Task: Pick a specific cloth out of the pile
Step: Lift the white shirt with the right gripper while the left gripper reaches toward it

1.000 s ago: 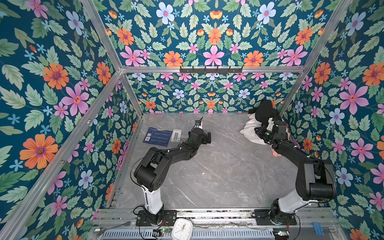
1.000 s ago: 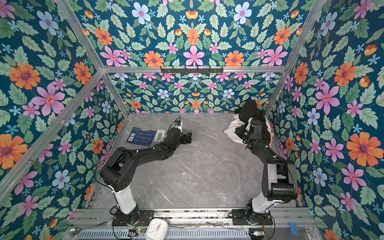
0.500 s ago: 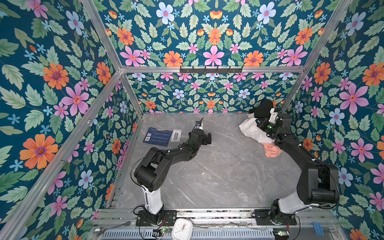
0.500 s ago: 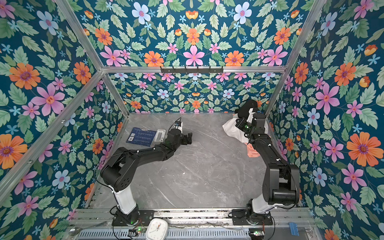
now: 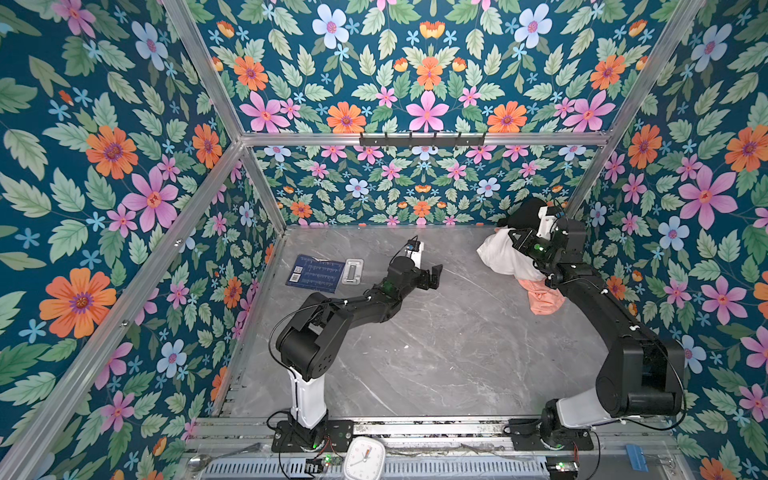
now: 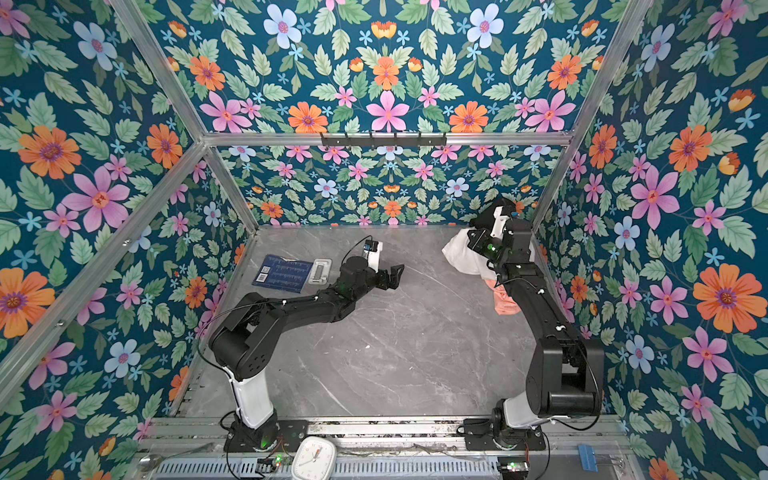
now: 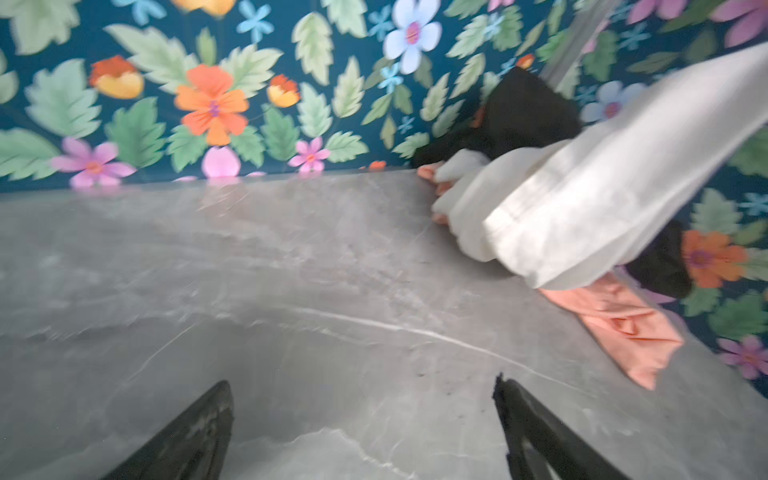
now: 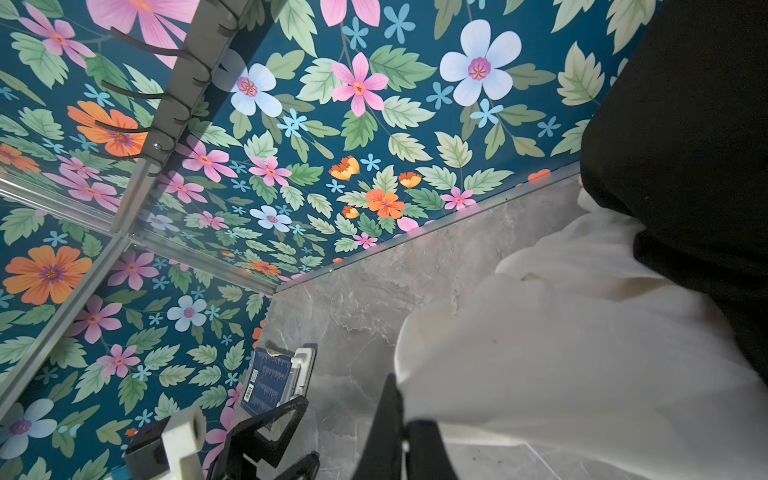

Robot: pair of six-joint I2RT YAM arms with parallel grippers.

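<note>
The right claw is seen shut on the cloth. In the right wrist view a fold of the white fabric is pinched between the dark fingers, and the rest of the cloth is spread out in front of them. The cloth is held up off the worktop at the claw. From there a taut sheet of cloth is stretched downward, as shown in the left wrist view. Its lower end is bunched on the worktop, touching the rest of the pile.

The black garment is found just behind the right claw, against the back corner of the walls; in the right wrist view it is seen close beside the claw, partly over the cloth. The salmon shirt lies crumpled below the claw, beside the arm that carries it; one edge is tucked under the cloth, and the rest is spread on the worktop.

The left claw is held wide open with nothing in it, over bare worktop. Its two fingers are seen far apart in the left wrist view. It is pointed toward the pile, which lies well ahead of it, with open worktop between.

Behind the left claw, on the side away from the pile, a blue card and a pale frame are laid flat just beside each other. Whether they touch cannot be told.
</note>
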